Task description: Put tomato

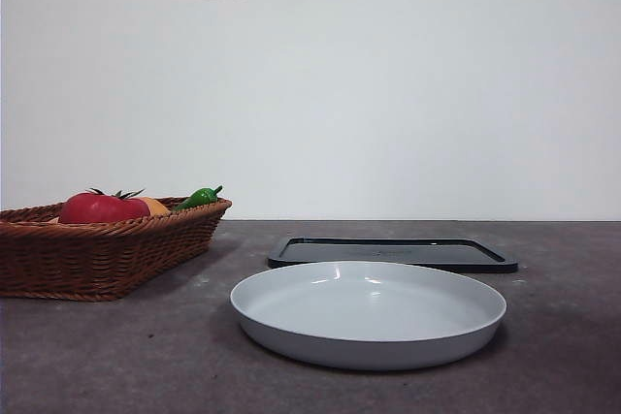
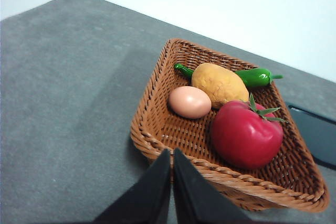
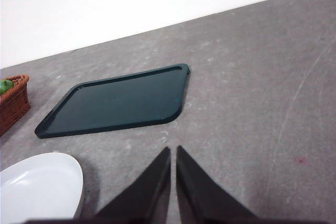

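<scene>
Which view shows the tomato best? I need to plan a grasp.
The left wrist view: the whole tomato lies in the basket, calyx and all. The front view shows only its top above the rim. The right wrist view does not show it.

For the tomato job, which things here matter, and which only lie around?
For the job:
- tomato, in the wicker basket
- left gripper, jaws shut, nearest the basket

Only lying about:
- egg, potato, green pepper
- white plate
- black tray
- right gripper, jaws shut
</scene>
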You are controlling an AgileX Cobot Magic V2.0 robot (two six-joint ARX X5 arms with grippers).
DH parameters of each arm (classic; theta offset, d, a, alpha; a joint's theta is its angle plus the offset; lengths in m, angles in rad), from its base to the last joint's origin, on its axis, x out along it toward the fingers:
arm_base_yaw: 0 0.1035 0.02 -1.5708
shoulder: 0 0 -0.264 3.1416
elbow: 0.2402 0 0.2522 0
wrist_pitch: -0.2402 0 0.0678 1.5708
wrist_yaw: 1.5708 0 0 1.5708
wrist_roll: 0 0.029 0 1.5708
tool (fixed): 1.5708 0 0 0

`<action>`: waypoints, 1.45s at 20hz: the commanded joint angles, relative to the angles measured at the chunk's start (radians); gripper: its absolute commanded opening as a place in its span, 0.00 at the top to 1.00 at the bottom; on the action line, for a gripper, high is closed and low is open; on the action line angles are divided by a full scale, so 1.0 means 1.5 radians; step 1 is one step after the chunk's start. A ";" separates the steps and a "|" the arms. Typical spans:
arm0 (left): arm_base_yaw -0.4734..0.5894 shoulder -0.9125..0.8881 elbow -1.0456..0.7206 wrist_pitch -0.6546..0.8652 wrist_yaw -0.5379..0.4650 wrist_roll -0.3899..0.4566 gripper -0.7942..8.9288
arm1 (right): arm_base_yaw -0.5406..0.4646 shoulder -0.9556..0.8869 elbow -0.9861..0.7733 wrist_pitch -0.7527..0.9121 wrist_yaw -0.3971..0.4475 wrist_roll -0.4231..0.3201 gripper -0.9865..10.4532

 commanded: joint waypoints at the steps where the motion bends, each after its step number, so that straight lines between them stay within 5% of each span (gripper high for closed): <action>1: 0.001 -0.001 0.022 -0.022 0.002 -0.035 0.91 | 0.000 -0.002 0.025 0.001 -0.002 0.022 0.91; 14: 0.000 0.090 0.217 -0.127 0.040 -0.029 0.91 | 0.000 0.089 0.208 -0.059 -0.014 0.008 0.91; 29: 0.000 0.349 0.476 -0.349 0.283 0.151 0.91 | 0.005 0.387 0.517 -0.361 -0.218 -0.169 0.91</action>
